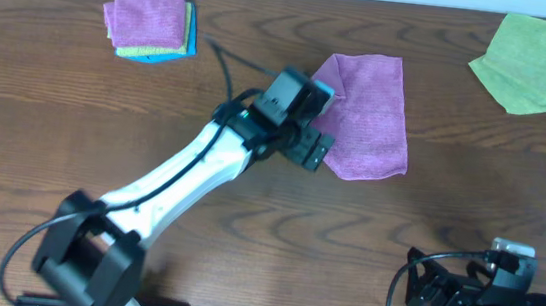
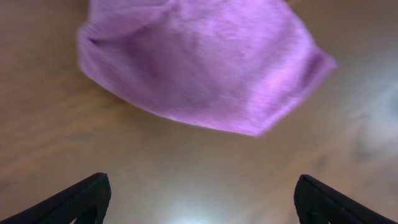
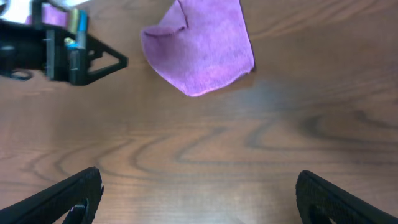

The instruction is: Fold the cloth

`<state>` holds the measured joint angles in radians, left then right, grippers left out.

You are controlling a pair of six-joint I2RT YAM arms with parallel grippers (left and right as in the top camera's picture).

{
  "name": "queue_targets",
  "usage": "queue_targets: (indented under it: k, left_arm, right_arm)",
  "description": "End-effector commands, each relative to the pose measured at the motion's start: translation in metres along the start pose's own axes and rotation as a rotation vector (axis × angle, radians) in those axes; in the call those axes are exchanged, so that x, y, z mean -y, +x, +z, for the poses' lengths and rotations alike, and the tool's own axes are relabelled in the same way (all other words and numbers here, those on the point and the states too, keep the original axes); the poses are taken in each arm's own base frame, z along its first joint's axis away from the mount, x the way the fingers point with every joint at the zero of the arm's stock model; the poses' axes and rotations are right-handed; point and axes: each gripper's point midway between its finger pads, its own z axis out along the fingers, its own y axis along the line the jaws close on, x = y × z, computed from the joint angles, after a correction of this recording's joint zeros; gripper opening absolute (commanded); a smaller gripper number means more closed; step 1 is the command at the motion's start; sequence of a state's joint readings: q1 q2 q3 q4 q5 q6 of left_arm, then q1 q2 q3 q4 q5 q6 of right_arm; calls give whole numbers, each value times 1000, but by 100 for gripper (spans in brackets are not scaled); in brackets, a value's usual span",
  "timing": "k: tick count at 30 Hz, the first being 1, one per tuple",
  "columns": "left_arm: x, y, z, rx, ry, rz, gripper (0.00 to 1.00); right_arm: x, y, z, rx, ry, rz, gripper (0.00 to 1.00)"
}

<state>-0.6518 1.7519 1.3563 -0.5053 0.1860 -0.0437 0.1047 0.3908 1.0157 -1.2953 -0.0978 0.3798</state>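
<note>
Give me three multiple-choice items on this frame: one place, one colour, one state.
1. Where on the table is the lime-green cloth, overhead view?
A. bottom left
B. under the left arm
C. top right

2. What colour is the top cloth of the stack at top left?
A. purple
B. white
C. orange

3. How is the left gripper?
A. shut on the cloth
B. open, holding nothing
C. shut, empty

Answers:
1 C: it lies alone by the top right corner.
2 A: purple tops the stack, with blue and yellow-green edges below.
3 B: the left wrist view shows its fingers wide apart over bare table, the purple cloth ahead of them.
</note>
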Motion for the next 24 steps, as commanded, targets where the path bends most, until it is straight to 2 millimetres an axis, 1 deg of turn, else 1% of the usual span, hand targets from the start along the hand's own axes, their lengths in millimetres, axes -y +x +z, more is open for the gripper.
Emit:
queue_targets:
  k: [1, 5, 6, 8, 11, 14, 17, 18, 20, 22, 24]
  left_arm:
    - [-30, -23, 3, 15, -185, 76, 95]
    - [-58, -42, 9, 23, -359, 135, 95]
    - [-65, -47, 11, 17, -402, 166, 95]
    - [-73, -50, 19, 2, -446, 190, 96]
    - [-76, -46, 32, -34, -452, 194, 95]
    - [-77, -43, 35, -38, -463, 157, 95]
    - [-73, -34, 36, -71, -429, 137, 95]
    - [-67, -28, 39, -91, -390, 124, 95]
    - [-54, -23, 43, -107, -312, 113, 95]
    - [-40, -22, 47, -108, -224, 108, 95]
    - [-23, -30, 51, -74, -127, 105, 95]
  right_arm:
    - [3, -6, 0, 27, 18, 20, 99]
    - [6, -9, 5, 31, 41, 20, 99]
    - [7, -9, 9, 21, 47, 21, 99]
    - [8, -8, 19, 0, 56, 23, 99]
    - [11, -7, 31, -41, 74, 25, 99]
    - [12, -7, 36, -64, 88, 18, 99]
    - [14, -9, 39, -66, 103, 17, 99]
    - [15, -10, 39, -61, 107, 16, 99]
    - [15, -11, 39, -58, 108, 15, 99]
    - [15, -12, 39, -56, 110, 7, 99]
    - [17, -12, 39, -53, 121, -4, 99]
